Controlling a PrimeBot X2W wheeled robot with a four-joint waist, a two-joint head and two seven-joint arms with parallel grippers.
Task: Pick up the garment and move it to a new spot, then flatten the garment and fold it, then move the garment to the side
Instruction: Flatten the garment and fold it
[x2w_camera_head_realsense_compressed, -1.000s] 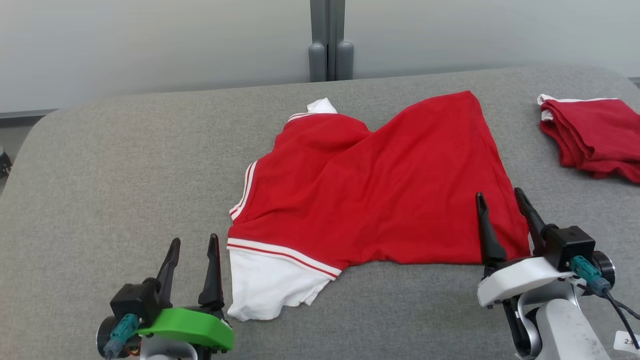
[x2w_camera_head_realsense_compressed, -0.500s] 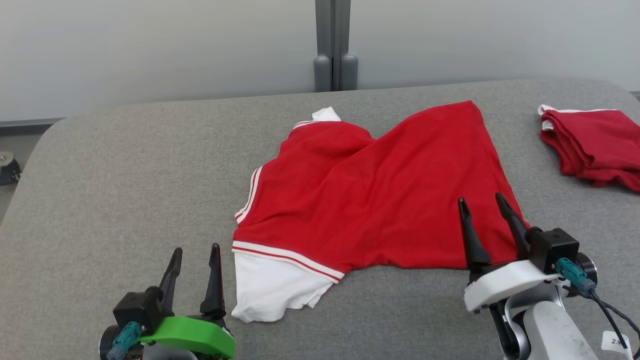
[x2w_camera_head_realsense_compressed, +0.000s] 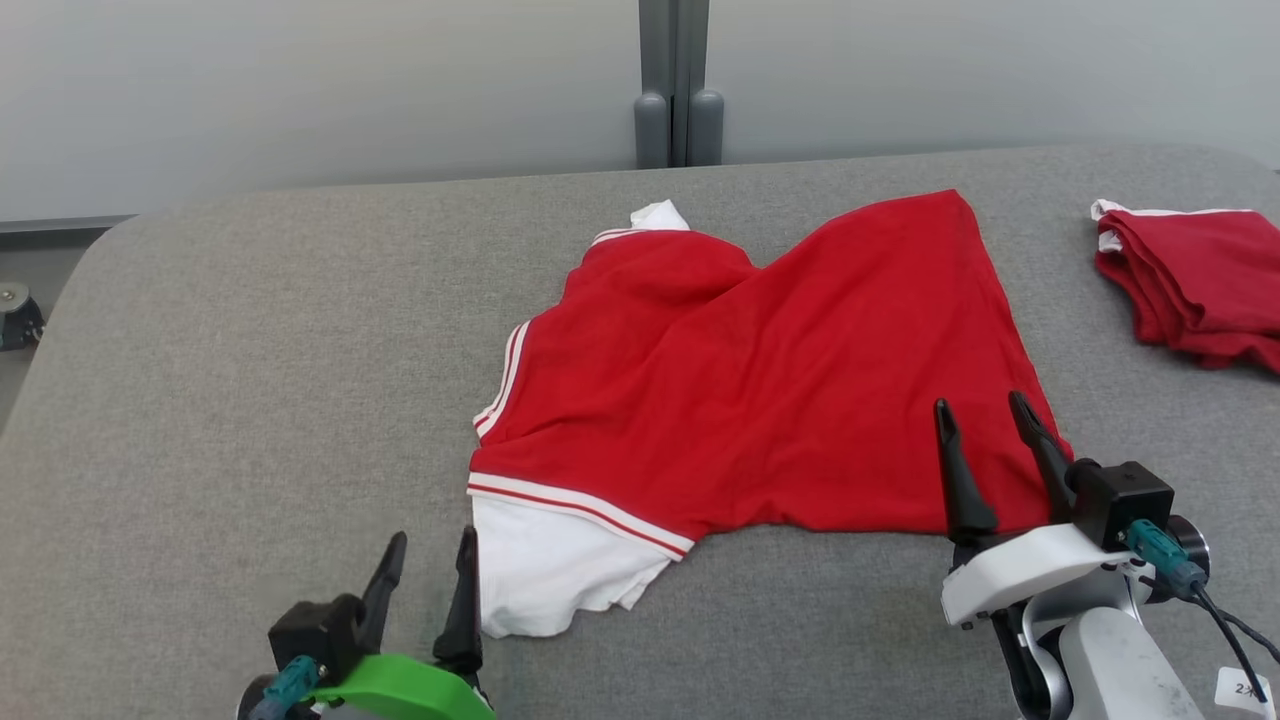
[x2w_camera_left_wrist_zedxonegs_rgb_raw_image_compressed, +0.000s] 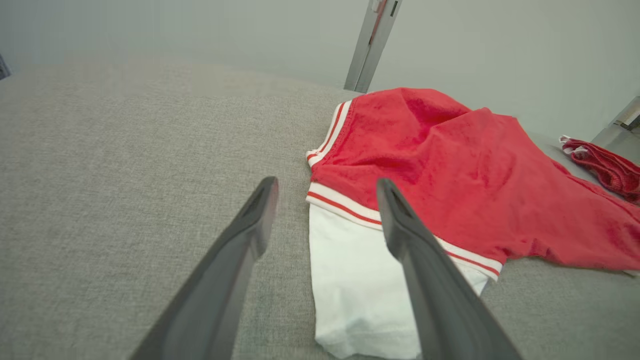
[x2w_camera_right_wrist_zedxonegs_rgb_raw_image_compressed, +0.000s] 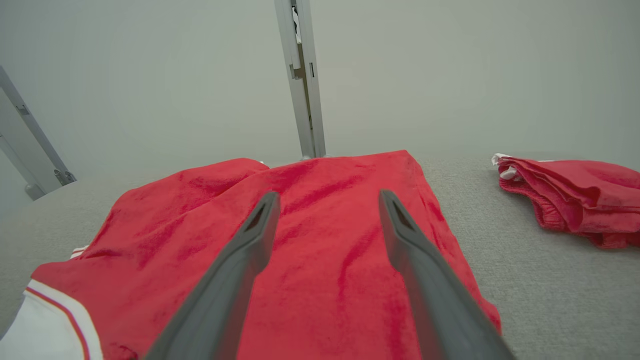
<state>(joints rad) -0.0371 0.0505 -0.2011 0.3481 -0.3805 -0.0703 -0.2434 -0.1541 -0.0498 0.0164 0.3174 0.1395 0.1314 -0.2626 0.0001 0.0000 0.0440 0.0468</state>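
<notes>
Head view: the garment (x2w_camera_head_realsense_compressed: 760, 380) lies rumpled in the middle of the table (x2w_camera_head_realsense_compressed: 250, 350), its white sleeve (x2w_camera_head_realsense_compressed: 545, 570) toward the near edge. The left gripper (x2w_camera_head_realsense_compressed: 433, 538) is beside that sleeve and the right gripper (x2w_camera_head_realsense_compressed: 978, 402) above the garment's near right corner. Both gape wide and empty, likely flanking it for a lift.

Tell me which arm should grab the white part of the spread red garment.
Left. The left gripper stands open right beside the white part, with one finger over its edge in the left wrist view. The right gripper is open over the opposite corner of the garment.
</notes>
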